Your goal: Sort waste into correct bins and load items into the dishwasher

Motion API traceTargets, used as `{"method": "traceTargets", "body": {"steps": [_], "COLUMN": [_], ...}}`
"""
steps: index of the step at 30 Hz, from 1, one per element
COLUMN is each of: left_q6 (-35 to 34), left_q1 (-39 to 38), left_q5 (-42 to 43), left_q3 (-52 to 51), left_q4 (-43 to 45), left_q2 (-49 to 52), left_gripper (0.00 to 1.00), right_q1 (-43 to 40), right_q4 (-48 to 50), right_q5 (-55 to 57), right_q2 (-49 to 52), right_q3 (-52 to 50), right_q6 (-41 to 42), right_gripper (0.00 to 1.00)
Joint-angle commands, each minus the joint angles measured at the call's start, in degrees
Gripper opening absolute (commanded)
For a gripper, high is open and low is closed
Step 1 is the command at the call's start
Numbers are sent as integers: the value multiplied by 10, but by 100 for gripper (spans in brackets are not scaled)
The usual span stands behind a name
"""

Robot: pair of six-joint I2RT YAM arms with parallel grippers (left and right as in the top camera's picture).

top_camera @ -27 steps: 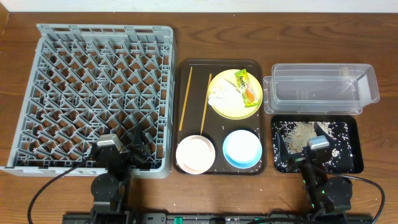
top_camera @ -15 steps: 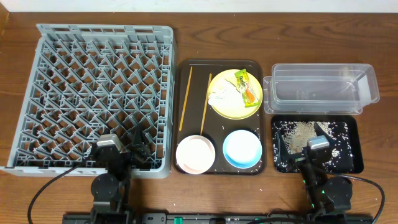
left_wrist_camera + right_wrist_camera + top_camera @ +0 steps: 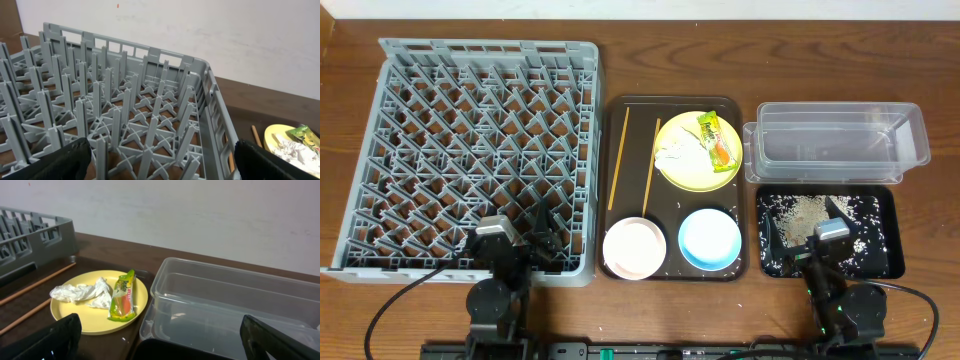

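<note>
The grey dish rack fills the left; it also shows in the left wrist view. On the brown tray lie two chopsticks, a yellow plate with a snack wrapper and a white tissue, a white-pinkish bowl and a light blue bowl. The plate, wrapper and tissue show in the right wrist view. The clear tub stands above the black crumb tray. My left gripper is open over the rack's near right corner. My right gripper is open over the black tray. The cup is out of view.
The clear tub lies just ahead of the right gripper in its wrist view. A white wall runs behind the brown wooden table. Cables trail from both arm bases at the front edge.
</note>
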Motion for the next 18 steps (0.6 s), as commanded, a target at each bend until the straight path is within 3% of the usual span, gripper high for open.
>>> {"method": "traceTargets", "body": {"steps": [1,18], "left_q6": [3,3], "left_q1": [3,2], "left_q5": [-3,-10], "left_q3": [-15,-15], "left_q4": [-15,-14], "left_q2": [-4,-4], "left_gripper": [93,93], "right_q1": [-3,-3], "right_q4": [-2,10], "right_q5": [2,8], "right_q2": [-1,-1], "right_q3": [-1,-1], "right_q6": [-4,-16], "right_gripper": [99,99]}}
